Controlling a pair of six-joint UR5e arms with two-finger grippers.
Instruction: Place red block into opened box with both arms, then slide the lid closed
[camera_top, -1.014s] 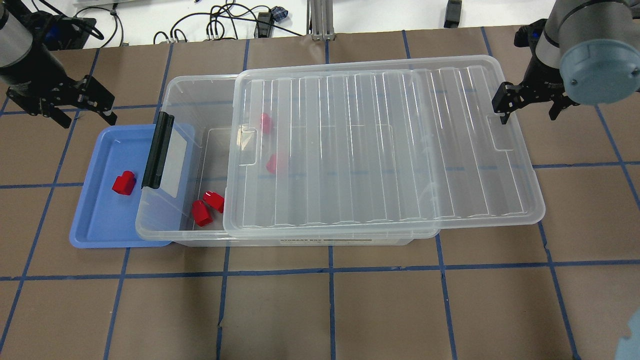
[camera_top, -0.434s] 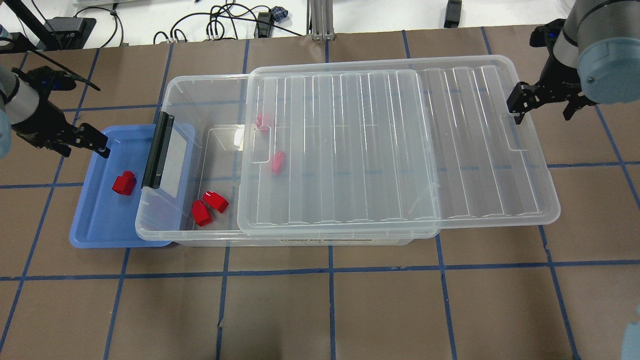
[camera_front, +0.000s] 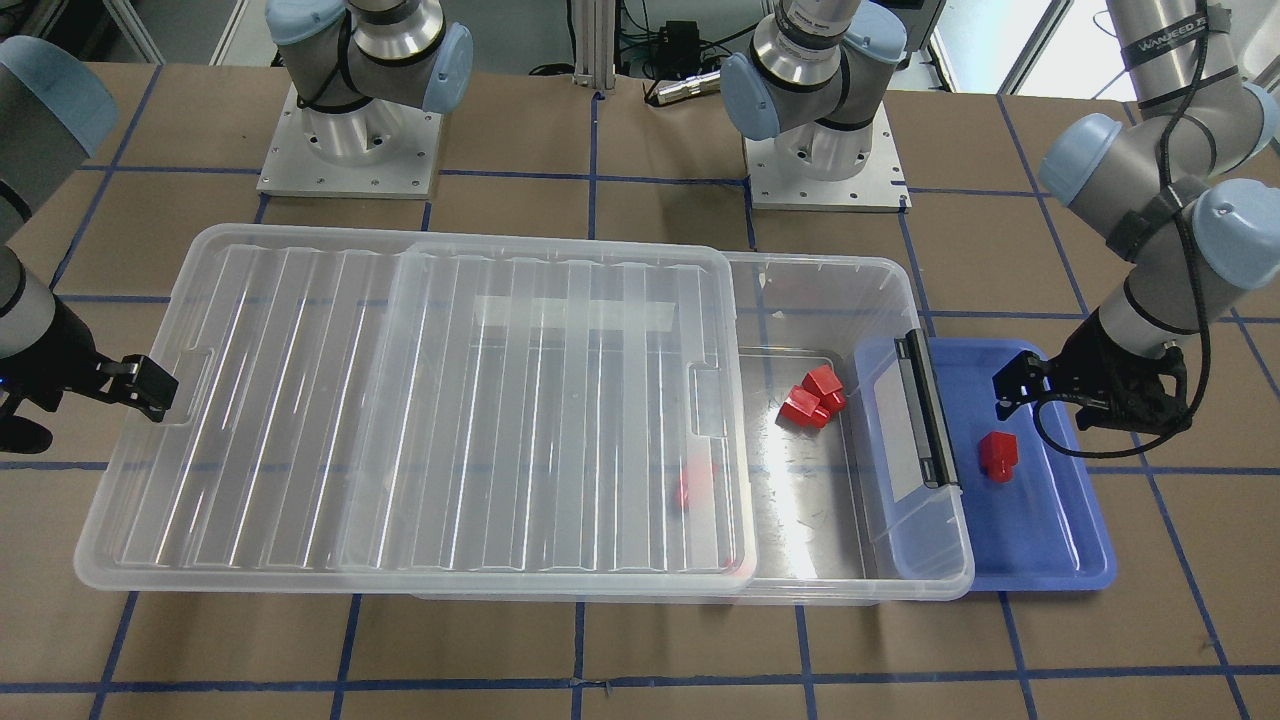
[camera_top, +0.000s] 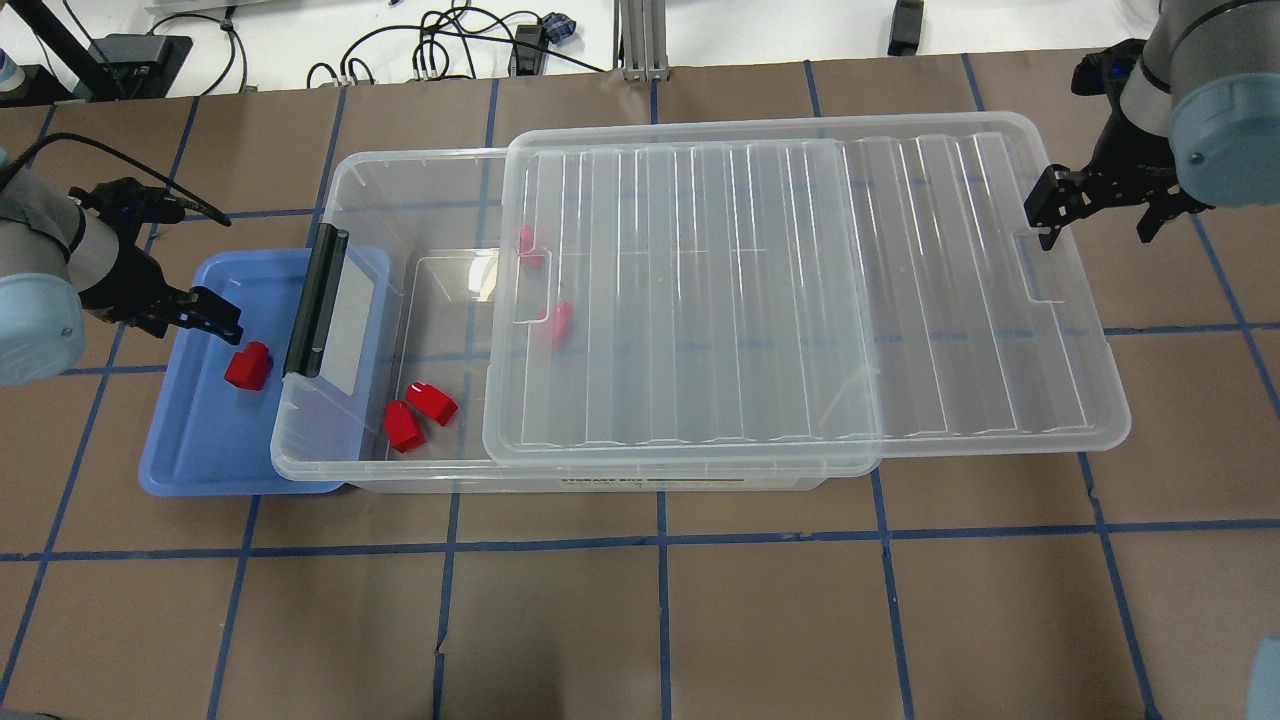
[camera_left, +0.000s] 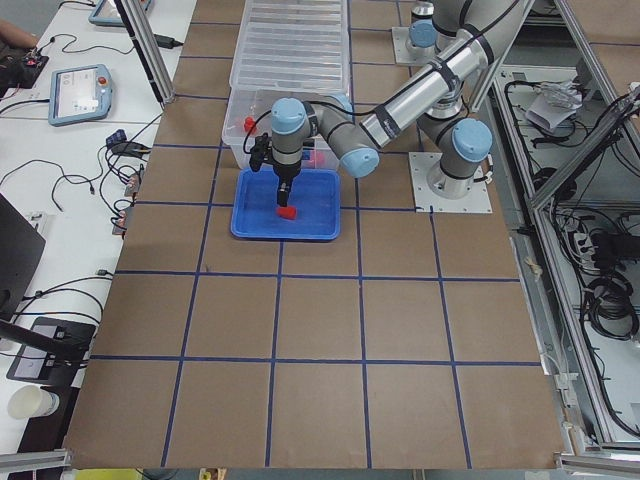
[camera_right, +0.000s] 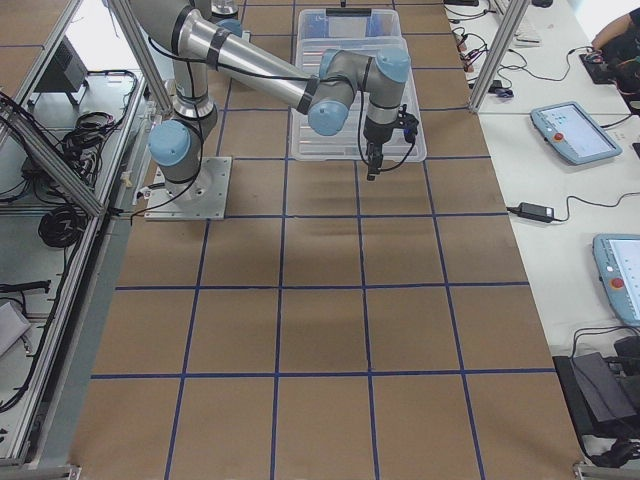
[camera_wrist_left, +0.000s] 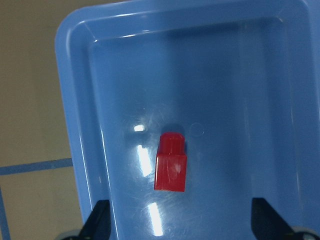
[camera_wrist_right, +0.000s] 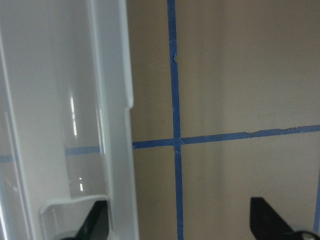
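Red block (camera_wrist_left: 170, 162): it is lying alone in the blue tray (camera_top: 190, 450), outside the box (camera_top: 400, 170) and just beside its black bar latch (camera_top: 315, 300).
Left claw (camera_wrist_left: 182, 222): you are holding it spread wide and empty, hovering over the tray.
Bearing: in the left wrist view the block is sitting between the two fingers sideways, slightly off-centre, and ahead of them, up the view.
Long axis: its stub is pointing up that view, so the axis is running across the line joining the fingers. Closing should be meeting its flat sides.
Nearer arm: the left. The right is working well apart, at the far end.
Right claw (camera_top: 1100, 210): it is open and gripping nothing, one finger just beside the lid (camera_top: 800, 300) rim.
Opening: the lid is sitting slid back, leaving the box's latch end uncovered.
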